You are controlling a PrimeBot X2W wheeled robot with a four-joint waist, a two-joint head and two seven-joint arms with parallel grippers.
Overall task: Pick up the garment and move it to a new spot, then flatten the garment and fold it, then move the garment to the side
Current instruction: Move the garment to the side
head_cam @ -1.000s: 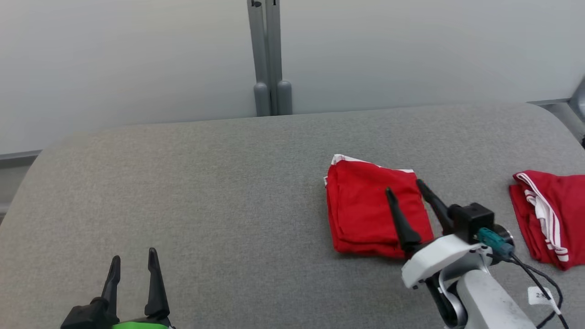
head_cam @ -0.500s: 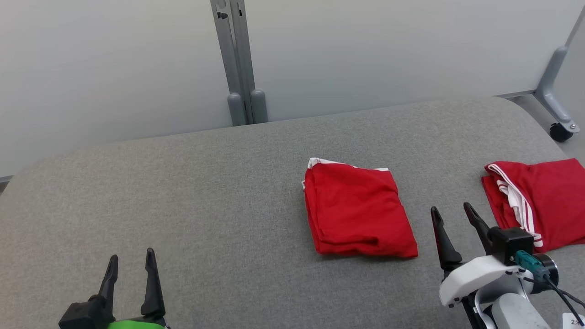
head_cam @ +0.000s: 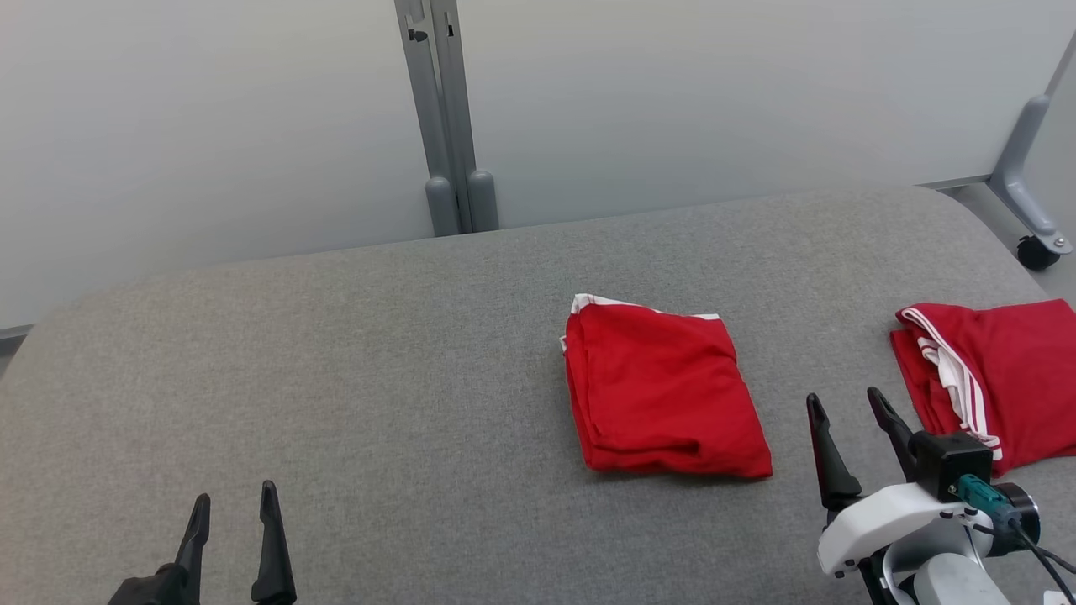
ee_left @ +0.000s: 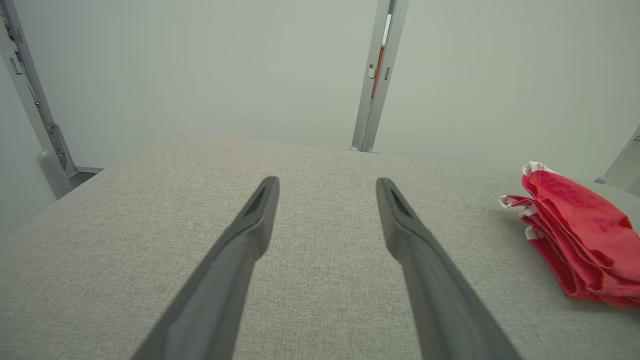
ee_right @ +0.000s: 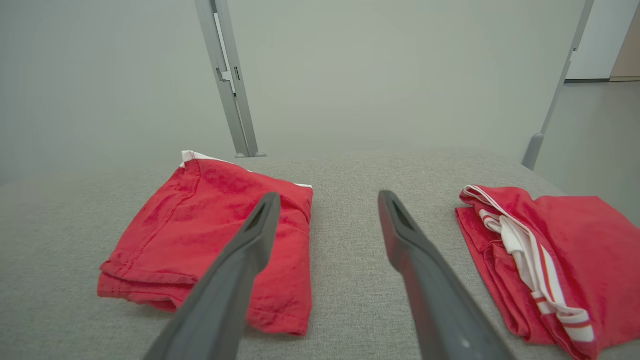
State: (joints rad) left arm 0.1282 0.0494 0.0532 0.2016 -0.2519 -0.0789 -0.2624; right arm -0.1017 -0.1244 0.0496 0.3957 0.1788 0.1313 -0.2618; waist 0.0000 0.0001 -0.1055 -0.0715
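A folded red garment [head_cam: 664, 389] with a white edge lies on the grey padded table [head_cam: 378, 378], right of centre; it also lies at the left in the right wrist view [ee_right: 210, 240] and at the right edge in the left wrist view [ee_left: 575, 235]. My right gripper [head_cam: 845, 402] stands open and empty to the right of it, over bare table between the two red garments; in its own view the gripper [ee_right: 325, 197] is open too. My left gripper [head_cam: 234, 497] is open and empty at the lower left, far from the garment, open in its own view [ee_left: 326, 182].
A second red garment with white stripes [head_cam: 992, 382] lies folded at the table's right end, also in the right wrist view [ee_right: 540, 255]. A grey partition post [head_cam: 445, 126] stands behind the table, and a caster foot [head_cam: 1038, 250] at the far right.
My right gripper has drawn back off the folded garment to the bare table at its right. The head camera has shifted; my left gripper now sits lower in that view.
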